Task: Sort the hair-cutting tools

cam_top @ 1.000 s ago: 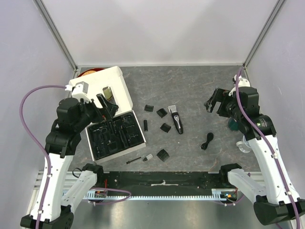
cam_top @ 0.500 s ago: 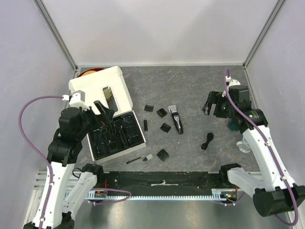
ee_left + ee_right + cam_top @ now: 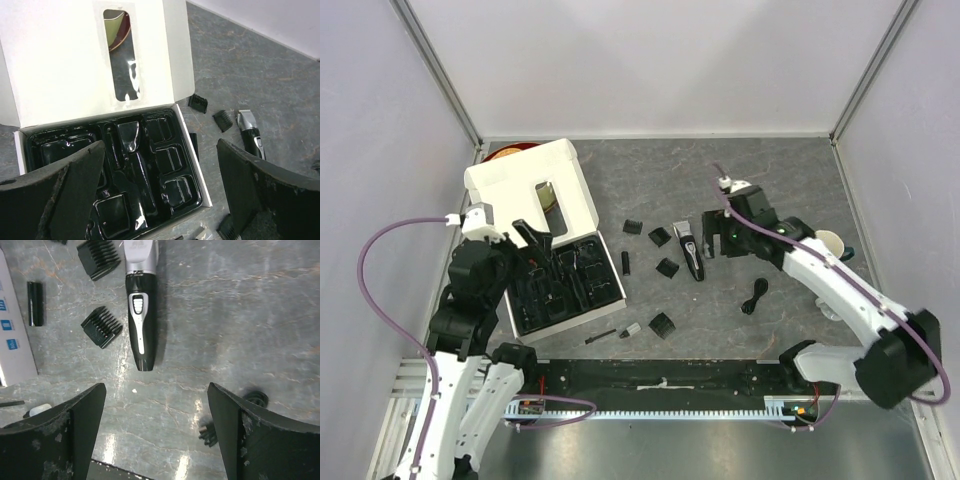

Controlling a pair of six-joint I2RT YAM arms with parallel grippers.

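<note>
The left arm is folded up at the near left. Its left end effector (image 3: 538, 245) tilts down over the black tray (image 3: 605, 290) of the white box (image 3: 520, 180), and the wrist view shows its fingers (image 3: 65, 195) spread wide with nothing between them. The right arm reaches in from the right side with its forearm slanting across the table (image 3: 770, 180). The right end effector (image 3: 720, 236) hangs just right of the clipper (image 3: 689, 250), also spread open and empty. In its wrist view the clipper lies ahead of the gap, untouched, with its blade head pointing away.

The blade-side comb guard (image 3: 659, 237) sits just left of the silver head and the middle comb guard (image 3: 667, 267) beside the body. The far comb guard (image 3: 633, 227) lies nearer the box lid, and the near comb guard (image 3: 662, 324) is close to the front edge. A short black cylinder (image 3: 626, 262) lies beside the tray. The coiled cord (image 3: 754, 296) lies right of the clipper, apart from it.

The box crowds the left edge, and a cup (image 3: 830, 243) stands by the right wall behind the forearm. The widest open stretch of table runs from the clipper toward the back wall
</note>
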